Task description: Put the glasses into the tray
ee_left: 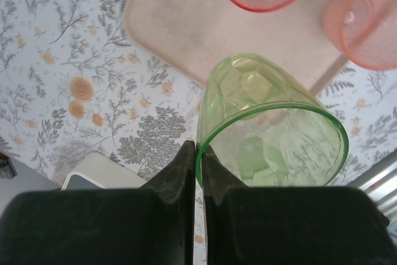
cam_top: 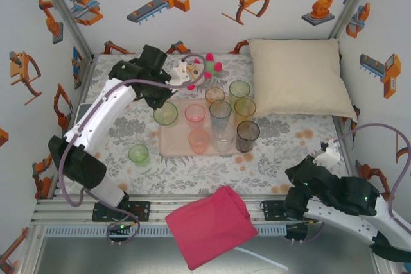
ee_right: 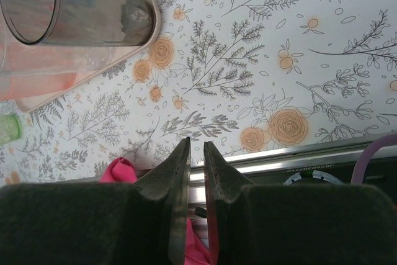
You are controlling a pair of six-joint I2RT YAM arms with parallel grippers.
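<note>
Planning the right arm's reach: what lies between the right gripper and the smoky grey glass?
Only bare floral tablecloth and the rim of the tray, seen in the right wrist view between the right gripper and the smoky grey glass.

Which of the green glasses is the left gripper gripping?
The green glass at the tray's left edge: the left gripper pinches its rim. The lone green glass on the cloth stands untouched.

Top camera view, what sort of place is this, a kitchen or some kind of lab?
Probably a robot test booth, not a kitchen. Two arms are bolted to a metal rail, the walls carry cartoon robot pictures, and the left gripper pinches a green cup by a tray.
</note>
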